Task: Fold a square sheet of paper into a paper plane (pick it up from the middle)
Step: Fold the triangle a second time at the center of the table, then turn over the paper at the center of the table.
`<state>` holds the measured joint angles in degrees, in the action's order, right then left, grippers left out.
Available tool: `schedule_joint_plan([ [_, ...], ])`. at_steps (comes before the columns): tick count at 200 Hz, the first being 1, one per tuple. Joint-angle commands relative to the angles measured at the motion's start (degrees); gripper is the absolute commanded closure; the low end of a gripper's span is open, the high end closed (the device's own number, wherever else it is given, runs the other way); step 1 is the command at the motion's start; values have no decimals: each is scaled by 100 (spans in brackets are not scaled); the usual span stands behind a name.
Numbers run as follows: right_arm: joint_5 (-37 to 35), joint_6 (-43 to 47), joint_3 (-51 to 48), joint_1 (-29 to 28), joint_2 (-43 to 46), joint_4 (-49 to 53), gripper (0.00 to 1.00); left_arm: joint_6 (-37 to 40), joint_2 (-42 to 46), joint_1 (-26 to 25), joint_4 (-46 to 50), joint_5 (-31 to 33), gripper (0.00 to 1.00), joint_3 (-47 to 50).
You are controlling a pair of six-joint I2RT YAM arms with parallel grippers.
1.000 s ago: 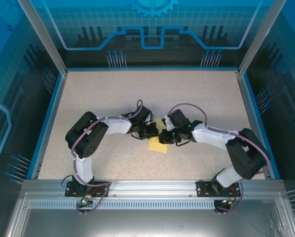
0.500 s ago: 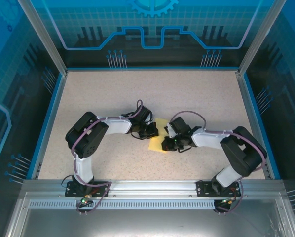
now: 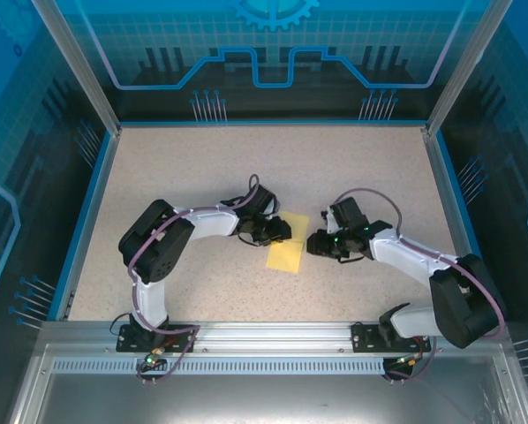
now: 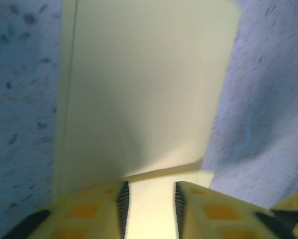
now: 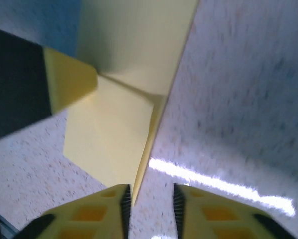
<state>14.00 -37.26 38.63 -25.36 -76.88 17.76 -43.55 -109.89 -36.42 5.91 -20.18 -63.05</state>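
The square sheet of paper [image 3: 287, 257], partly folded, lies on the worktop [image 3: 176, 177] at the centre of the top view, between my two tools. My left tool [image 3: 281, 231] hides its upper left edge. The fingers stand slightly apart with paper in the gap, and I cannot tell whether they touch it. My right tool [image 3: 315, 245] is also slightly apart and grips nothing. The left wrist view is blurred.
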Motion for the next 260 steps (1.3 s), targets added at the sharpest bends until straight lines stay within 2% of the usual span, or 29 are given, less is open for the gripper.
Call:
schedule_joint_plan([
  [1,164,119,361,201,-319,-132,58,-25,319,-18,208,21,53,-244],
  [12,304,238,509,245,-547,-143,52,-103,484,-17,243,119,47,-198],
  [25,503,365,620,281,-794,-204,50,-214,703,-21,319,309,41,-56],
  [77,1297,773,798,280,-1403,-414,48,-649,1523,-13,451,1044,19,750],
  [106,1692,1038,959,252,-1715,-376,53,-980,1723,-9,51,1006,9,1155],
  [128,1828,1137,1024,240,-1902,-420,59,-1118,1726,-8,-253,817,5,1311],
  [168,1742,1079,1044,344,-2035,-566,84,-1378,1611,-9,-1045,102,5,1584],
  [188,1686,1003,911,481,-1946,-695,92,-1496,1603,-12,-1299,-106,5,1689],
  [226,1772,976,721,687,-1808,-825,94,-1623,1403,-21,-1582,-477,11,1680],
  [260,1821,979,681,729,-1769,-842,94,-1721,1080,-22,-2033,-871,30,1588],
])
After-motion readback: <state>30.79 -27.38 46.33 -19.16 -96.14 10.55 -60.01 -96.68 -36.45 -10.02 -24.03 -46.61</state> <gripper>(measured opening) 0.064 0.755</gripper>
